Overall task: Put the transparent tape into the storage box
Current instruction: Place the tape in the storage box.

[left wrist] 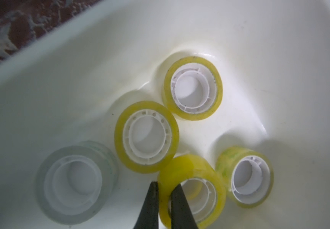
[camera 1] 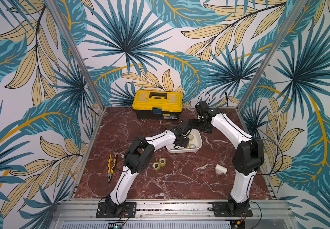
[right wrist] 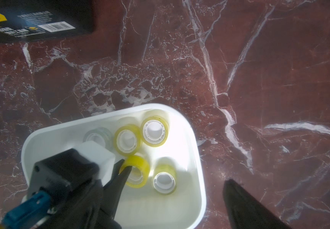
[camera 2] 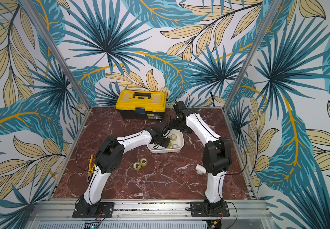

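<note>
A yellowish roll of transparent tape (left wrist: 189, 164) hung tilted inside the storage box (left wrist: 61, 59), one side of its ring pinched between the two thin black fingers (left wrist: 150, 206) of the left tool (left wrist: 164, 185), one finger outside the ring and one inside its white core. I could not tell whether the roll touched the bottom of the box. Four more rolls lay flat on the box floor around it: a pale, almost colourless one (left wrist: 76, 182), a yellow one (left wrist: 146, 136) just beside the held roll, another yellow one (left wrist: 192, 88) beyond that, and a fourth (left wrist: 244, 176) just beside the held roll on its other side. The white, lidless box sat near the middle of the red marble desk (camera 1: 180, 182). The right tool (camera 1: 204, 127) hovered by the box's far corner with its fingers spread wide and nothing between them. Outside the box, two rolls (camera 1: 159, 163) lay flat just beside each other on the desk, nearer the front. Further out lay yellow-handled pliers (camera 1: 111, 167) by the left arm, a white pipe fitting (camera 1: 220, 169) by the right arm, and a yellow-and-black toolbox (camera 1: 157, 105) closed at the back edge.
</note>
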Robot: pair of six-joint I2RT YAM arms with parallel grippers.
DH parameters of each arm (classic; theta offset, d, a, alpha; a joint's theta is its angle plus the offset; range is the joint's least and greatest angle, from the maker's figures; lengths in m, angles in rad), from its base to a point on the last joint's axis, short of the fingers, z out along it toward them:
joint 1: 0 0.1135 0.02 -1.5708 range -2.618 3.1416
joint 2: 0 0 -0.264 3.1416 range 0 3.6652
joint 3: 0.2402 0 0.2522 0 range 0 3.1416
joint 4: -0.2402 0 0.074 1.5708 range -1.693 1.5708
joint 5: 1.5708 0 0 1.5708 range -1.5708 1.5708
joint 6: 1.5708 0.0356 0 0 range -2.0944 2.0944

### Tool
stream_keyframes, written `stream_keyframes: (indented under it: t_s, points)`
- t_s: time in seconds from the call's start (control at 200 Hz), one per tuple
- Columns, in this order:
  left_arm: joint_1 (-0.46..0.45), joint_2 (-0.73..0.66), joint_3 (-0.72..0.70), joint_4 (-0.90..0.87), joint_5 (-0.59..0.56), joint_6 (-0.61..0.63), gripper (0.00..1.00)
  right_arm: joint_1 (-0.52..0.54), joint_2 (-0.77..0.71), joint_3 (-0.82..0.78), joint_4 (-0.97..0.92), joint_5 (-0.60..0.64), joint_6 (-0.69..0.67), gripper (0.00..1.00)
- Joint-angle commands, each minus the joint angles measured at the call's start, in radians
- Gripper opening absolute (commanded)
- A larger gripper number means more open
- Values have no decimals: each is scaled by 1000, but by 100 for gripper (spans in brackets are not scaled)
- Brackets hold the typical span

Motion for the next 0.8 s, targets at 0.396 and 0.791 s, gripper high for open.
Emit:
stream_keyframes:
  t_s: [0.396, 0.791]
  points:
    - [-38, 13, -2, 2, 82, -16, 14, 11, -48, -35, 33, -34, -16, 100]
    - [-36, -52, -51, -41, 16, -18, 35, 11, -58, -48, 47, -42, -25, 100]
